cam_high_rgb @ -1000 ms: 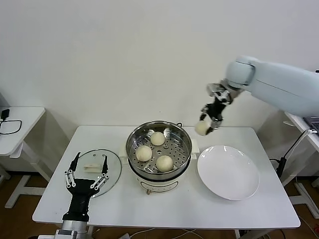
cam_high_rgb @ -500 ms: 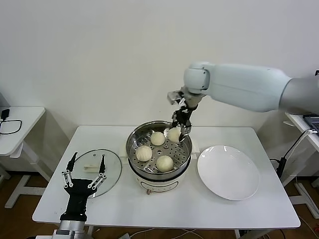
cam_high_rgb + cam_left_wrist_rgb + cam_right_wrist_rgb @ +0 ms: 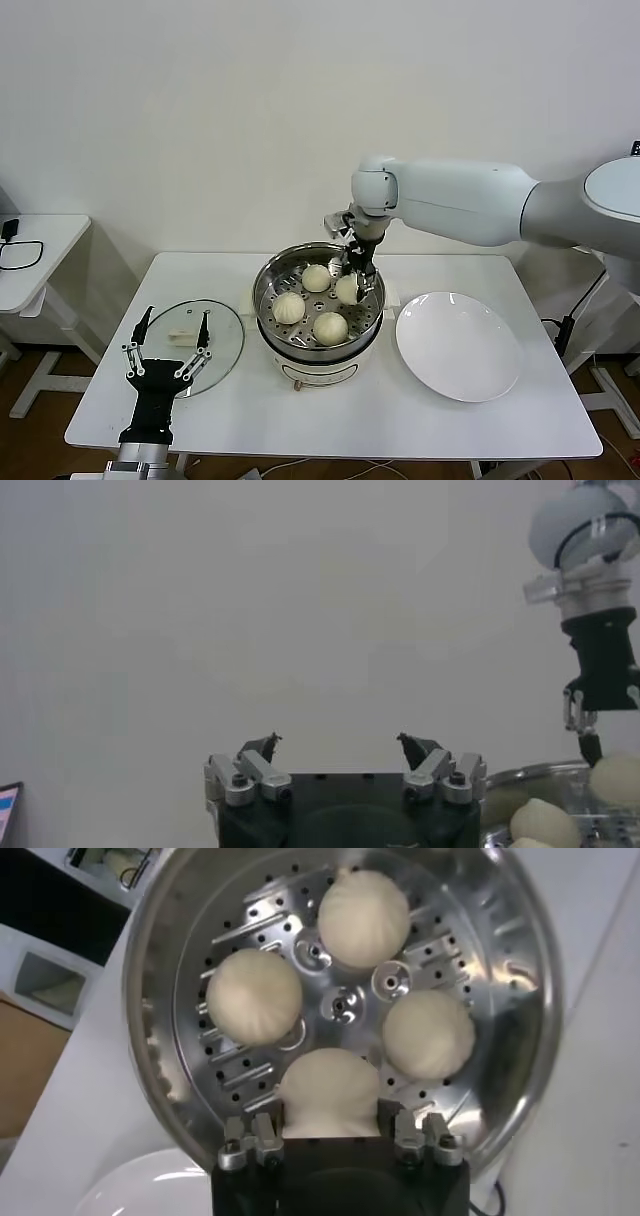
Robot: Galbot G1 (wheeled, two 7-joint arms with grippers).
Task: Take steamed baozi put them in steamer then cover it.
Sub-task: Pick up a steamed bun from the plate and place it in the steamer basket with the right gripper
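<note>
Head view: the right hand (image 3: pixel 351 277) grips a steamed baozi (image 3: pixel 348 289), lowered inside the steamer (image 3: pixel 318 300) onto its perforated tray (image 3: pixel 340 1008). Three more baozi (image 3: pixel 255 994) lie just ahead of and beside that hand. Beyond the hand's right side sits a bare white plate (image 3: pixel 458 345). The left hand (image 3: pixel 168 345), fingers spread wide and holding nothing, hovers over the glass cover (image 3: pixel 197 345) lying on the tabletop (image 3: pixel 330 410).

Cover (image 3: pixel 199 340) left of steamer (image 3: pixel 318 300) — plate (image 3: pixel 458 346) right.
</note>
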